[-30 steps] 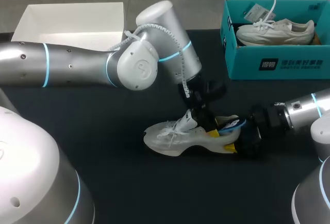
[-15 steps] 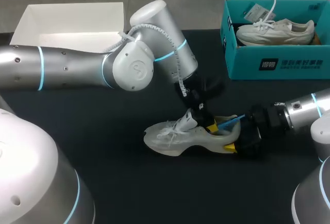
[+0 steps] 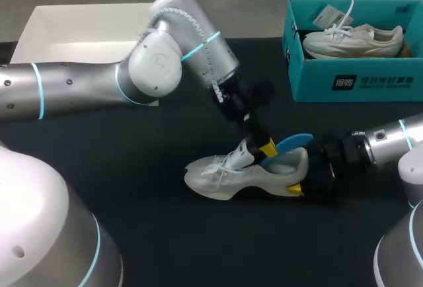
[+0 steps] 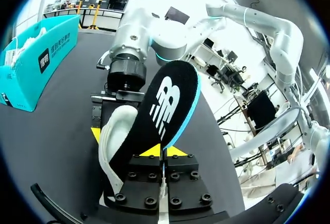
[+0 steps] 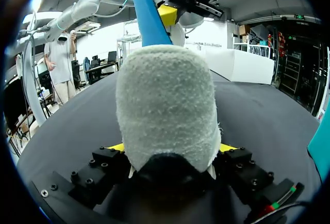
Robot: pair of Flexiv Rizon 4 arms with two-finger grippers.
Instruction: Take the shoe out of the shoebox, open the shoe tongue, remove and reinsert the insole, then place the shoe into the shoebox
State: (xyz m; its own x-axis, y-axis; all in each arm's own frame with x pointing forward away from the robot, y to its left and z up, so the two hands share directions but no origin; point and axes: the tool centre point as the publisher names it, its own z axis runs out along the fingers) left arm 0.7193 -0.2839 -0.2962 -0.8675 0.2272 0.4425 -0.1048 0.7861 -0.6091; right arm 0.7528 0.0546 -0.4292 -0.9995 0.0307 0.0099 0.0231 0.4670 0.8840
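Table (image 3: 132, 188); shoe (image 3: 225, 174) crosswise, toe roughly leftward.

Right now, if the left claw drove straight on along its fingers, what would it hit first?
The left claw grips the insole; straight on it likely meets the heel opening of the shoe, with the right claw clamped just behind. Depth unclear.

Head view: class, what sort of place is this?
Probably a robotics lab workbench: the left arm and right arm handle a white sneaker on a black table, beside a teal shoebox.
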